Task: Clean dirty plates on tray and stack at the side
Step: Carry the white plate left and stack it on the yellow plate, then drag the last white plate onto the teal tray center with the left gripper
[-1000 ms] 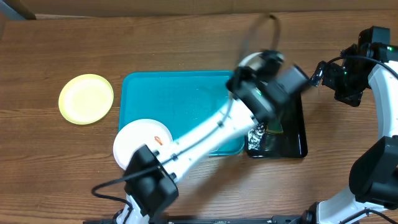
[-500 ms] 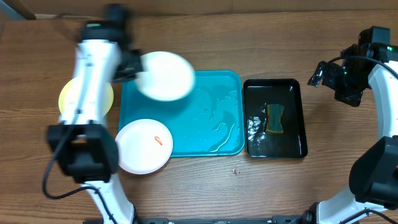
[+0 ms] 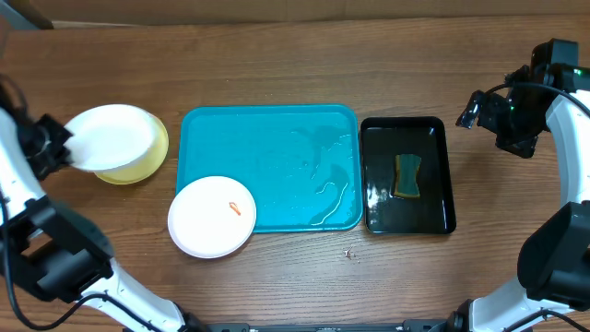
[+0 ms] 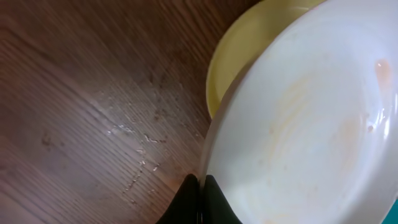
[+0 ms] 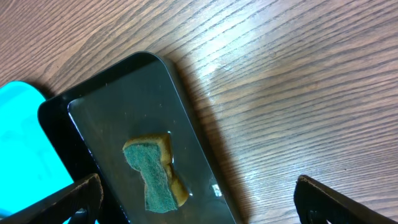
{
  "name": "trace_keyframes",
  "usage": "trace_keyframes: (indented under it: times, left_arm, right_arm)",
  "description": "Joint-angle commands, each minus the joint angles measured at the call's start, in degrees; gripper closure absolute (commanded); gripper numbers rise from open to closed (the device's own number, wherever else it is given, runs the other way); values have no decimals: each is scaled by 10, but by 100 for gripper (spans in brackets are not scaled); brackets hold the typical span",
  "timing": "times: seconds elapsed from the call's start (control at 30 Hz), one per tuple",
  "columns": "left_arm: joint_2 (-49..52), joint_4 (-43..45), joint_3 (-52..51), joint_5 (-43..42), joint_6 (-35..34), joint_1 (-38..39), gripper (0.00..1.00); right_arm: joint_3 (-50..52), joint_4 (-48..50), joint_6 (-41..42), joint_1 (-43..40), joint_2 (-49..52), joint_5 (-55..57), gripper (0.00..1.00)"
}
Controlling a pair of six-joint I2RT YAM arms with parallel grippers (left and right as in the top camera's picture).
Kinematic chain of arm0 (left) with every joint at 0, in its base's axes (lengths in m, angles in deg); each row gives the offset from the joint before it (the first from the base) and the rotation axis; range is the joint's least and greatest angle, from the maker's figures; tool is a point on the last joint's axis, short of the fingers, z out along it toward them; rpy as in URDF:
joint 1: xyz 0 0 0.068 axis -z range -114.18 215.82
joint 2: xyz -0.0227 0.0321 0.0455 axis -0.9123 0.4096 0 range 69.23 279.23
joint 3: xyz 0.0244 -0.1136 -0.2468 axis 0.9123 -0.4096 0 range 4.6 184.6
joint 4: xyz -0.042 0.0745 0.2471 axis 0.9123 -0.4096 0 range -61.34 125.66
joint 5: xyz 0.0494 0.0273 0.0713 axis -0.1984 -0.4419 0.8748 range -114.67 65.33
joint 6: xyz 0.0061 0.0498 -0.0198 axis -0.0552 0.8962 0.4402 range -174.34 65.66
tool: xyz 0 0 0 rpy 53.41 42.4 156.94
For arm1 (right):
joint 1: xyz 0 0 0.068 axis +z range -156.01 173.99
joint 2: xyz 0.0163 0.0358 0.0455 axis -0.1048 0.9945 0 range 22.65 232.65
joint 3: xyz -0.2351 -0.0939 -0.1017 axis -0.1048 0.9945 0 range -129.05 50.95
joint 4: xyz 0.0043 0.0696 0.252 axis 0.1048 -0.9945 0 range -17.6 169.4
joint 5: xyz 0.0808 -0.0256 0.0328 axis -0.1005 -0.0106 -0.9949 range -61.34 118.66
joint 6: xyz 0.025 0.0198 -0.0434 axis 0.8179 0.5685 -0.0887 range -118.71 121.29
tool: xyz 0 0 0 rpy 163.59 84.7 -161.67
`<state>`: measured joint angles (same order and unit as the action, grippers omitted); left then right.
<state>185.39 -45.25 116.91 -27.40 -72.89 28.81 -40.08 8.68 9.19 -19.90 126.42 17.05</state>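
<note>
My left gripper [image 4: 199, 198] is shut on the rim of a white plate [image 3: 109, 138] and holds it over the pale yellow-green plate [image 3: 147, 162] at the table's left. In the left wrist view the white plate [image 4: 311, 124] shows faint orange smears above the yellow-green plate [image 4: 249, 50]. A second white plate [image 3: 211, 216] with an orange smear sits at the front left corner of the turquoise tray [image 3: 277, 148], overhanging its rim. The tray's surface is wet. My right gripper [image 5: 199, 202] is open and empty, up at the far right, right of the black tray.
A narrow black tray [image 3: 407, 187] with water stands right of the turquoise tray; a green and yellow sponge [image 3: 407, 175] lies in it, also in the right wrist view [image 5: 152, 171]. Small crumbs [image 3: 348, 253] lie on the wood in front.
My left arm swung from the black tray across the turquoise tray to the far left, carrying the white plate over the yellow-green plate. The right arm stayed still.
</note>
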Motion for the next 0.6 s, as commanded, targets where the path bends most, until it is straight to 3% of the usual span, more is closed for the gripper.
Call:
trace_keyframes:
  times: [0.0, 0.23, 0.27, 0.33, 0.4, 0.43, 0.57]
  left_arm:
    - [-22, 7, -1, 7, -8, 3, 96]
    - [-21, 28, -9, 50, -25, 7, 96]
    - [-21, 32, -12, 50, -25, 7, 92]
    - [-21, 36, -19, 45, -25, 7, 73]
    - [-21, 42, -31, 29, -21, 7, 36]
    - [-21, 45, -37, 16, -15, 7, 27]
    - [-21, 38, -51, -70, 16, 8, 21]
  right_arm:
    - [-5, 2, 2, -3, -2, 0, 0]
    - [-5, 2, 2, -3, -2, 0, 0]
    - [-5, 2, 2, -3, -2, 0, 0]
    - [-5, 2, 2, -3, -2, 0, 0]
    - [-5, 2, 2, -3, -2, 0, 0]
    - [-5, 2, 2, -3, -2, 0, 0]
    - [-5, 2, 2, -3, -2, 0, 0]
